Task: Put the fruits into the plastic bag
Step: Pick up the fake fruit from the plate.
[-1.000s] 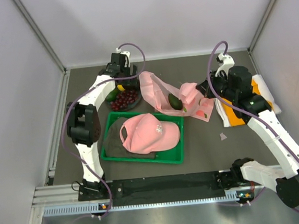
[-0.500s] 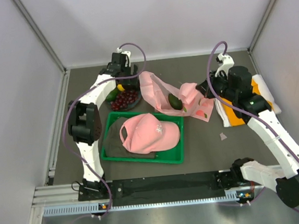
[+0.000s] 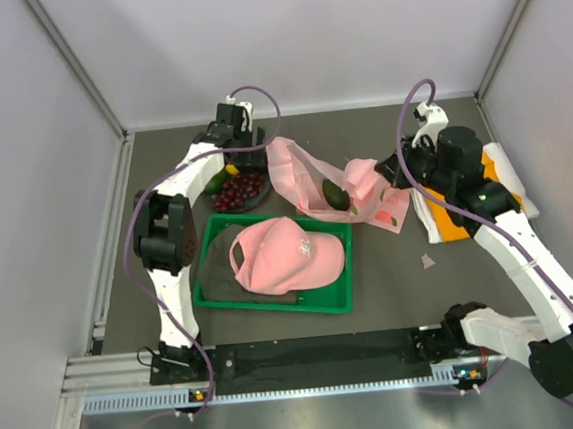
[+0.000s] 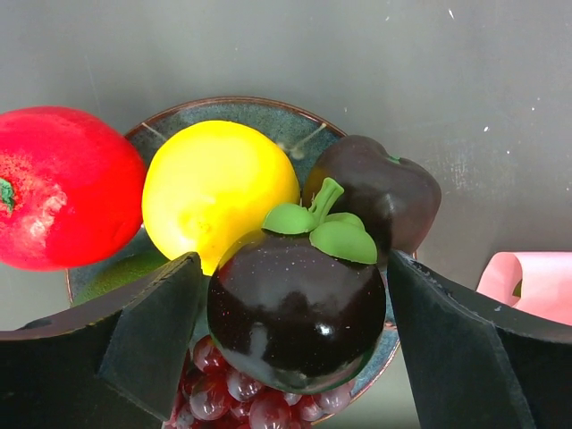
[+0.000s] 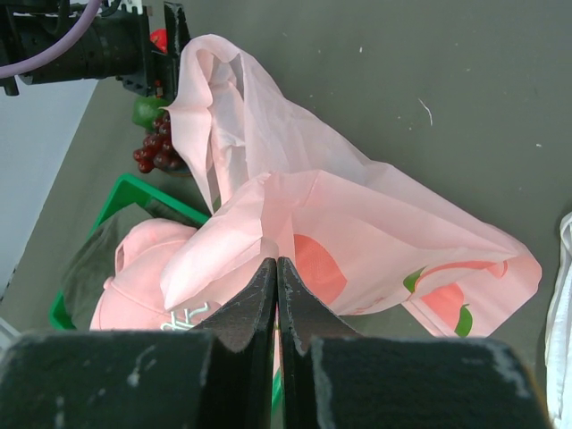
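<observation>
Even, bright overhead light, soft shadows; near tool fingers blurred

White arms (image 3: pixel 527 259), black joints, purple cables; left gripper (image 4: pixel 290 295), right gripper (image 5: pixel 277 279) black.

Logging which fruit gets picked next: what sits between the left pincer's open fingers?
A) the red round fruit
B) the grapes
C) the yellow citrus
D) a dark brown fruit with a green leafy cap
D: the left wrist view shows the dark brown fruit with its green cap between the fingers of the left pincer.
</observation>
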Controlling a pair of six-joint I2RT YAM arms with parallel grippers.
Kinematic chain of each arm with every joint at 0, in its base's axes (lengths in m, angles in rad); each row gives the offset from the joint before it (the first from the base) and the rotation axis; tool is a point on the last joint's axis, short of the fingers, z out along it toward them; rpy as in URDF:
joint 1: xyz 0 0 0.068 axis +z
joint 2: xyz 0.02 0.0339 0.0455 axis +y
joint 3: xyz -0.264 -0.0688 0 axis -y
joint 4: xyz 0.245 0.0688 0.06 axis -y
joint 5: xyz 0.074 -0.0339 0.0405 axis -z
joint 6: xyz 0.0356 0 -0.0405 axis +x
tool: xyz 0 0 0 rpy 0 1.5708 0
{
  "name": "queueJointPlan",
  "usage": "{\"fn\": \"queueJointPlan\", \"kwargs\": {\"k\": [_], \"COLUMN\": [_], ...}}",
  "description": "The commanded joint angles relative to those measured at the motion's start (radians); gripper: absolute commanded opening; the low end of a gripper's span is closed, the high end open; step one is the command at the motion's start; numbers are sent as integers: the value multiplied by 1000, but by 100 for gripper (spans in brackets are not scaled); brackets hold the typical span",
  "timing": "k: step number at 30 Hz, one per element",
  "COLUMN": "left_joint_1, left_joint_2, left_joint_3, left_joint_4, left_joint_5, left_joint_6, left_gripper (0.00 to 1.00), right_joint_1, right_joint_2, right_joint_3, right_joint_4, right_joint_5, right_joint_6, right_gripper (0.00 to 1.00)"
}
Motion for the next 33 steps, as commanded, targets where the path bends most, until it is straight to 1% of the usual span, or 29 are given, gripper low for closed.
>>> {"fn": "queueJointPlan", "kwargs": {"k": [1,8,9,11,13,23,28,33], "left_joint_1": [6,4,4,4,4,2,2,2], "left_joint_2": [1,-3,-6,-16,-20,-68,-107,-189], "left_joint_3": [41,47,47,47,47,51,49,18], "left_joint_4": [4,-1,-4,-5,-12,-30,-44,-41], "left_joint_5": [-7,-2,-1,1,4,-7,2,9], "left_joint_6": [-5,-19,-21,-28,-31,-45,-59,-80], "left_gripper": [87,80,76,73,64,50,47,46], "right_joint_1": [-7,-5,-5,-7,-7,-5,-5,-5], "right_joint_2": [-2,-2,0,0,0,0,-4,-5], "right_joint_3": [3,1,1,1,3,1,1,1], "right_joint_4": [33,31,31,34,34,33,33,34], "right_joint_5": [-8,-6,-6,-6,-8,-8,-6,-8], "right_joint_6": [-4,-6,-6,-4,-6,-4,-6,-4], "right_gripper": [0,0,0,0,0,0,0,0]}}
